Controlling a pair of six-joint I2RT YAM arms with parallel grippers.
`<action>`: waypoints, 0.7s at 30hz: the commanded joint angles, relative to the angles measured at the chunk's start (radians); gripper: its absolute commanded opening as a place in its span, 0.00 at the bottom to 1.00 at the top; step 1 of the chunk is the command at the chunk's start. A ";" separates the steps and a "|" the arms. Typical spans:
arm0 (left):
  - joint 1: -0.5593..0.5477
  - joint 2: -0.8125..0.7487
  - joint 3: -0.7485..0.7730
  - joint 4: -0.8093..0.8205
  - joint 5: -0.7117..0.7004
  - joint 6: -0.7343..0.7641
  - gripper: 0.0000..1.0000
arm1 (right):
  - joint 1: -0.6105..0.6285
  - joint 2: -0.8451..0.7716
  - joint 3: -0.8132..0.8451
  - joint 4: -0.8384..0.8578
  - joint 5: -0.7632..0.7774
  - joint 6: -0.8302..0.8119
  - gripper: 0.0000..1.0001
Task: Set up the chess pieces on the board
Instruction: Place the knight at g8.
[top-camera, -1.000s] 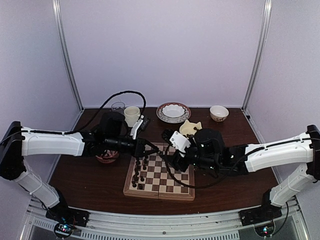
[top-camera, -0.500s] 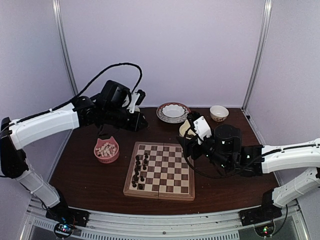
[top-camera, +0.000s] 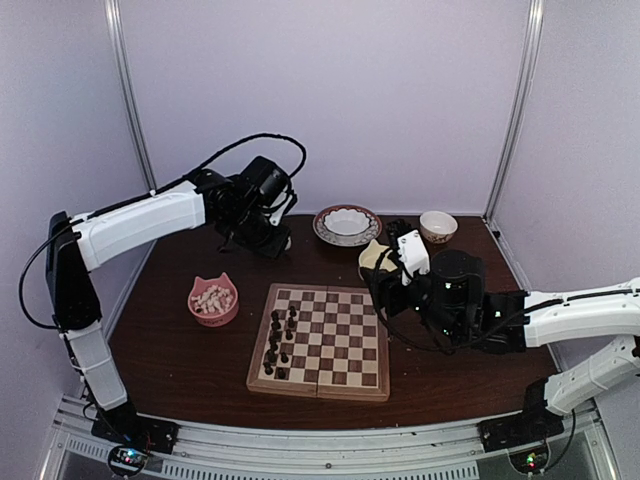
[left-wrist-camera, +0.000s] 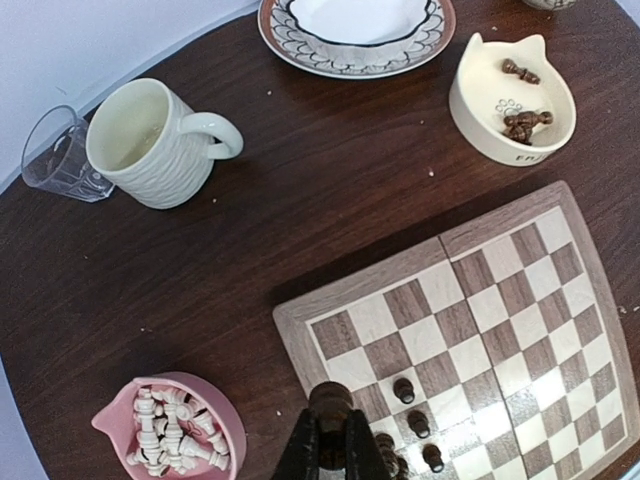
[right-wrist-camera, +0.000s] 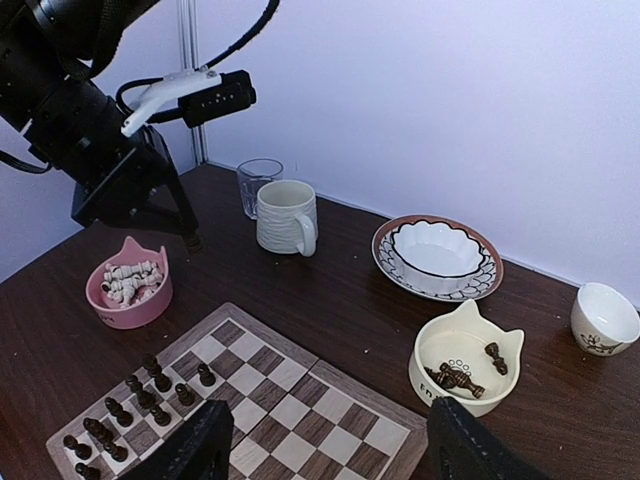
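1. L gripper (left-wrist-camera: 330, 432) clenched on a dark chess piece (left-wrist-camera: 330, 398), raised above desk (top-camera: 170, 350).
2. R gripper (right-wrist-camera: 330, 455) released, nothing btwn jaws, over board (top-camera: 330, 350).
3. Other dark pieces (top-camera: 278, 345) stand along board's left side; more in cream bowl (left-wrist-camera: 510, 95).
4. Pale pieces (left-wrist-camera: 170, 440) in pink bowl (left-wrist-camera: 228, 425), just beside board.

Chess pieces (top-camera: 278, 345) on the board's (top-camera: 345, 352) left, bowl (top-camera: 214, 319) beside it, mug (left-wrist-camera: 150, 145) behind

Dark chess piece (left-wrist-camera: 330, 397) in the tight left pincer (left-wrist-camera: 330, 428) above the board (left-wrist-camera: 500, 330), pink bowl (left-wrist-camera: 226, 416) nearby.
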 joint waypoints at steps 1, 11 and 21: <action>0.010 0.056 0.038 -0.025 -0.047 0.086 0.00 | -0.007 0.006 -0.007 0.004 0.031 0.015 0.70; 0.027 0.159 0.020 -0.001 0.041 0.093 0.00 | -0.008 0.032 -0.004 0.005 0.058 -0.001 0.70; 0.051 0.199 -0.029 0.010 0.130 0.051 0.00 | -0.024 0.031 -0.017 0.008 0.081 -0.003 0.70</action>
